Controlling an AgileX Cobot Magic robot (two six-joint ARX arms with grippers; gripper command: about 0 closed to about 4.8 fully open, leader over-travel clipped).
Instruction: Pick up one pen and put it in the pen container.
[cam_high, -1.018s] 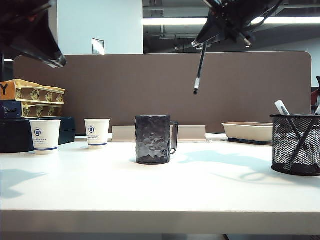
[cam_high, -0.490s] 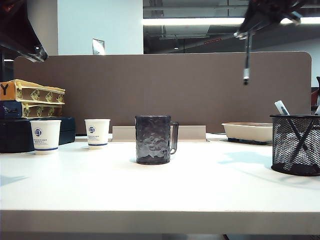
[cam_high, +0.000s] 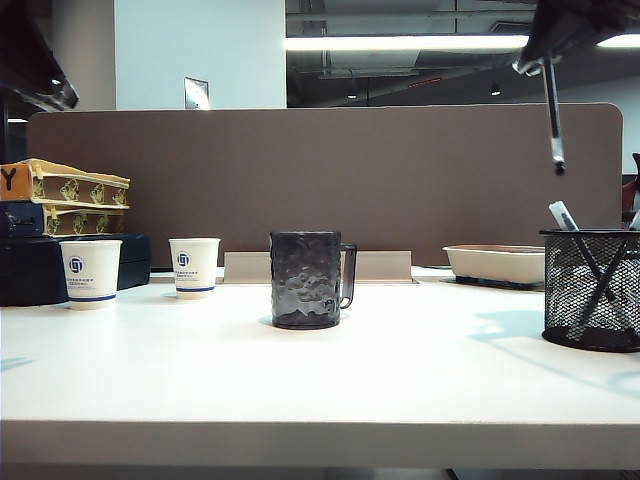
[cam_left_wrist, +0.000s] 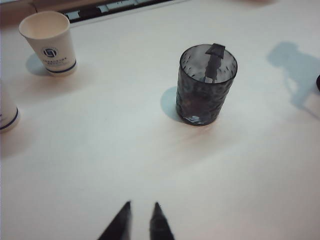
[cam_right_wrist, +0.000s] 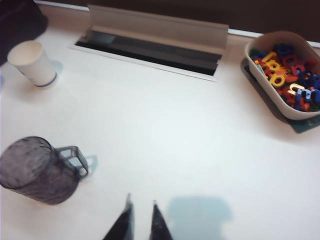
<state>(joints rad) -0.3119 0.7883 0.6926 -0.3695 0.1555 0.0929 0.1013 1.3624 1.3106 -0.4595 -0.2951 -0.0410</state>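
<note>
Your right gripper (cam_high: 545, 62) sits high at the top right with the pen (cam_high: 552, 118) pinched in it, clear air beneath and open table between the dimpled mug (cam_high: 307, 279) and the pen container (cam_high: 592, 288) at the right edge. Since a second ago the pen has moved right from over open table to nearly over the container. It hangs near vertical, tip down; left gripper (cam_left_wrist: 141, 220) hovers empty above the table, jaws slightly apart.

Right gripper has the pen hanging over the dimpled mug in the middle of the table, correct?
Not the mug. In the exterior view the right gripper holds the pen hanging tip-down at the right side, just left of the pen container, not above the dimpled mug.
</note>
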